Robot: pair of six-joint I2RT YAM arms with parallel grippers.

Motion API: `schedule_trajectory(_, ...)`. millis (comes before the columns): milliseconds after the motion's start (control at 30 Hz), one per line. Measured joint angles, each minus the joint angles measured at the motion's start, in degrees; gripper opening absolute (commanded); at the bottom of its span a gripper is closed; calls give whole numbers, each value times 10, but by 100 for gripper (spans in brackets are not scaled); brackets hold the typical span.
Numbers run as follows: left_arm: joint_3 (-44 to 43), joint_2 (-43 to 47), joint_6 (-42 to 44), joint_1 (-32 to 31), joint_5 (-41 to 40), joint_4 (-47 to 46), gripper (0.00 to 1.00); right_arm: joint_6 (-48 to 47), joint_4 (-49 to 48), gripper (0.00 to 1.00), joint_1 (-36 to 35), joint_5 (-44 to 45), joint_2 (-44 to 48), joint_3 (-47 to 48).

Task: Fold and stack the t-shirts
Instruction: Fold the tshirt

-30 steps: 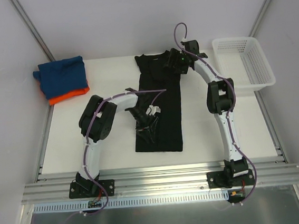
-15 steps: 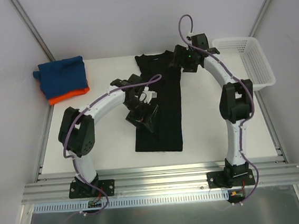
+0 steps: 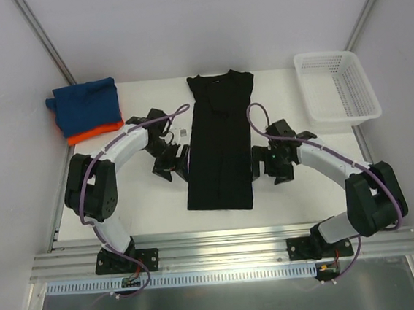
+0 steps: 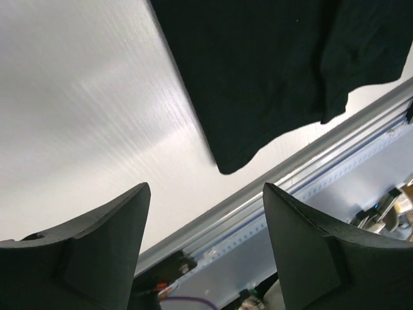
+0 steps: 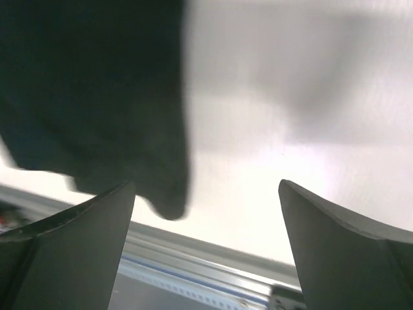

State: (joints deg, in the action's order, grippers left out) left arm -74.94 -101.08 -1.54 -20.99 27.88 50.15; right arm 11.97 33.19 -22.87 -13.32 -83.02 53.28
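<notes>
– White surface: where does the black t-shirt lie?
– Centred, long axis running far to near, between left tool and right tool; both gape empty, seemingly equally near its side edges.

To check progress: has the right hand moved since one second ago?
Yes. The right hand moved from beside the white basket toward the near table edge, now beside the black t-shirt.

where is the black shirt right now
In the top view, the black t-shirt lies mid-table as a long strip, between the left gripper and the right gripper.
</notes>
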Motion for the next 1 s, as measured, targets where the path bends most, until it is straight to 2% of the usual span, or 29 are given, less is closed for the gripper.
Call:
schedule_trajectory(67,39,12,-19,0,3,-21,75,5,14,88,-7,34,12,-33)
schedule_trajectory(200,111,56,-57,0,1,-75,75,14,20,73,-16,97,39,-51)
schedule_trajectory(267,133,72,-76,0,1,-95,69,26,18,68,-19,117,48,-51)
schedule_trajectory(333,140,74,-88,0,1,-111,63,39,18,68,-28,127,51,-51)
schedule_trajectory(400,141,73,-99,0,1,-128,60,54,18,68,-41,125,51,-51)
schedule_trajectory(500,140,64,-110,0,5,-147,54,81,18,69,-54,107,48,-51)
schedule_trajectory(767,137,6,-128,1,23,-164,53,136,18,76,-64,71,-11,-48)
schedule_trajectory(800,137,5,-128,1,25,-165,53,140,19,78,-64,66,-18,-45)
schedule_trajectory(833,137,4,-129,1,29,-165,53,143,20,87,-64,63,-23,-42)
schedule_trajectory(933,137,4,-131,1,36,-167,54,152,30,99,-64,58,-48,-17)
schedule_trajectory(1000,137,5,-133,1,39,-168,54,153,37,97,-65,58,-58,5)
